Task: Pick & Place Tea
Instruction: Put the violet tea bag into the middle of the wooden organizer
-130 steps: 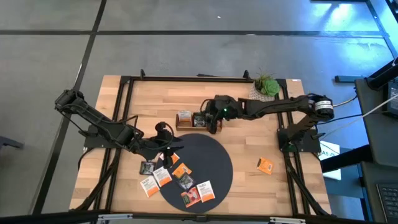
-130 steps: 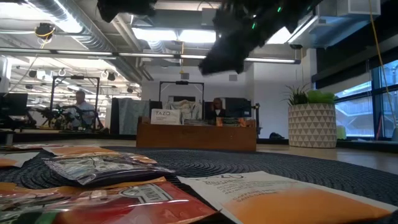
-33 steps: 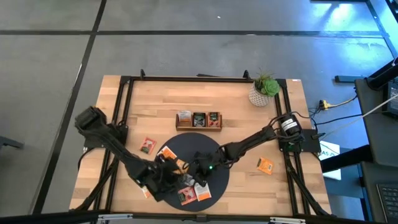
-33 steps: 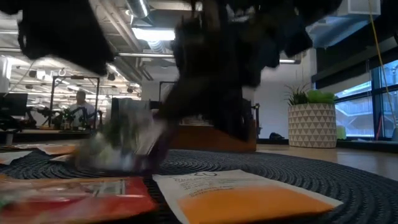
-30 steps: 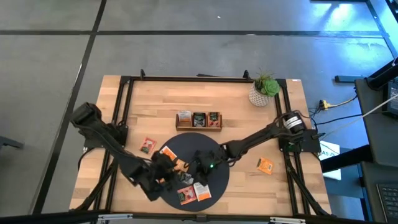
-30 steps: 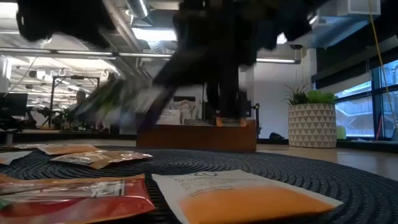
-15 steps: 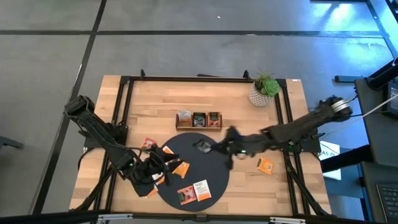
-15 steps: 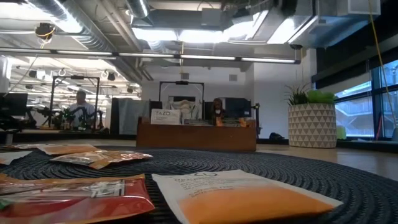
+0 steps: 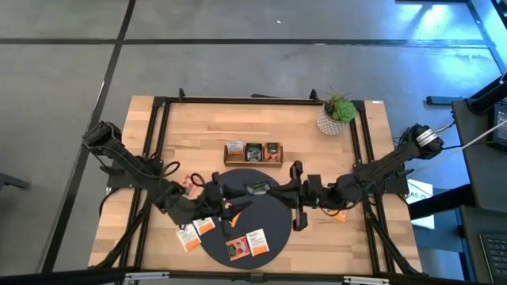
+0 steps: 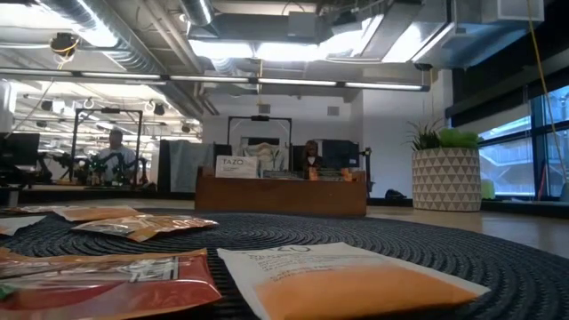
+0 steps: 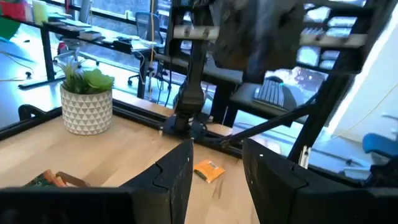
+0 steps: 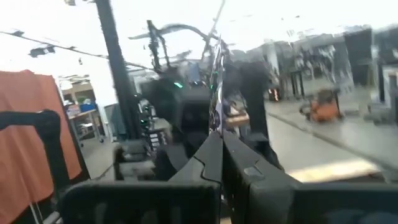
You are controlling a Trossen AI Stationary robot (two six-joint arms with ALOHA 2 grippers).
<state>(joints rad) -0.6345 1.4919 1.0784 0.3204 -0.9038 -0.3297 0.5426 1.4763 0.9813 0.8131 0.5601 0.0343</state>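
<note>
My right gripper (image 9: 271, 188) hangs over the far part of the dark round mat (image 9: 269, 226), shut on a dark tea sachet (image 9: 255, 188). My left gripper (image 9: 215, 191) floats open and empty at the mat's left edge, facing the right arm; its fingers (image 11: 180, 171) have nothing between them. More tea sachets lie flat: a white-and-orange one (image 9: 257, 240) and a red one (image 9: 236, 248) on the mat's near part, two (image 9: 194, 231) on the wood at its near left, a red one (image 9: 188, 184) to the left, an orange one (image 9: 339, 212) to the right. My right gripper pinches the dark sachet between its two shut fingers (image 12: 211, 155), at one edge (image 12: 216, 121). The fingers lie about level and point toward the table's left. The sachet sticks out past the fingertips, edge-on in the wrist view, lifted clear of the mat.
The wooden three-compartment tray (image 9: 252, 161) with sachets standing in it sits just beyond the mat. A potted plant (image 9: 336, 115) stands at the far right. Bare wood lies along the far edge and at the near right corner.
My right gripper has risen off the mat's middle with the dark sachet and gone toward the far right, then swung level, pointing left. My left gripper has lifted from the mat's near left and moved toward the far edge. Both arms have left the low view.
</note>
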